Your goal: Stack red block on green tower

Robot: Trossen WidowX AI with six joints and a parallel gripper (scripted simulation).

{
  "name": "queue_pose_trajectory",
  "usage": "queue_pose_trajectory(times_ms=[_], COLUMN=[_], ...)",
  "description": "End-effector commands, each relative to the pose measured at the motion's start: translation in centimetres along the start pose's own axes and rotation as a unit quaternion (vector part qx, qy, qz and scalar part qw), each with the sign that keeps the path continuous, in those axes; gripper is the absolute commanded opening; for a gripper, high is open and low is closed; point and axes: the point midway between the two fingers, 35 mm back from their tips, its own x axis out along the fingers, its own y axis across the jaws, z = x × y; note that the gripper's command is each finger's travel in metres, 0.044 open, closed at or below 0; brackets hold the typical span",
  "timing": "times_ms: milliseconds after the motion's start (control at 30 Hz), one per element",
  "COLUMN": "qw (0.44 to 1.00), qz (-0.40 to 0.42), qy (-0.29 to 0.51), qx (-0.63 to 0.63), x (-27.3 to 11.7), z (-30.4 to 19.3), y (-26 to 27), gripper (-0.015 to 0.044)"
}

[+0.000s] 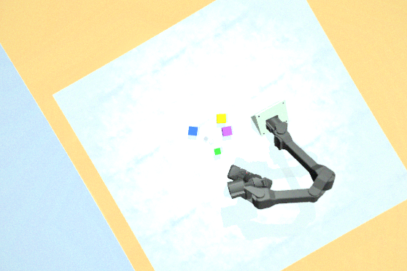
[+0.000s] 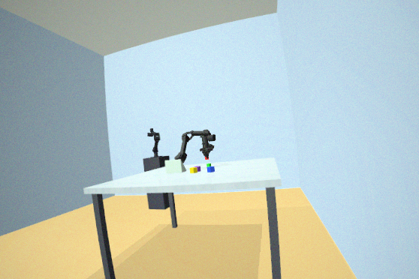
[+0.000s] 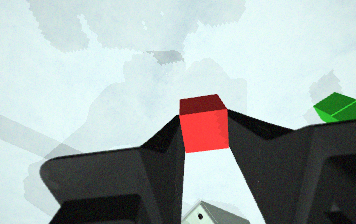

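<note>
My gripper point(image 3: 201, 117) point(image 2: 206, 157) is shut on the red block point(image 3: 204, 131) point(image 2: 206, 158), which sits between the fingertips in the wrist view. In the exterior view the block hangs in the air above the table, a little above the level of the green tower. The green tower point(image 1: 217, 151) point(image 2: 209, 165) point(image 3: 336, 105) stands upright on the table; in the wrist view it shows at the right edge, partly behind the right finger. In the top view the arm hides the red block almost wholly, and the gripper is to the lower right of the tower.
A blue block point(image 1: 192, 131) point(image 2: 210, 169), a yellow block point(image 1: 221, 118) point(image 2: 193, 170) and a purple block point(image 1: 227, 131) point(image 2: 197, 169) lie near the tower. The arm's pale wedge-shaped base point(image 1: 279, 108) point(image 2: 173, 166) stands to their right in the top view. A dark stand point(image 2: 152, 163) is beyond the table.
</note>
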Motion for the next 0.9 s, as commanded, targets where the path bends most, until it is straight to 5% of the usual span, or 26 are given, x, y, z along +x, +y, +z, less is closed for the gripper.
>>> queue_pose_trajectory(times_ms=[0, 433, 867], qw=[1.0, 1.0, 1.0], qz=[-0.004, -0.013, -0.014], qy=[0.0, -0.008, -0.001], qx=[-0.005, 0.007, 0.002], x=[-1.8, -4.0, -4.4], z=[0.1, -0.1, -1.2], y=[-0.1, -0.3, -7.1], gripper=[0.0, 0.0, 0.0])
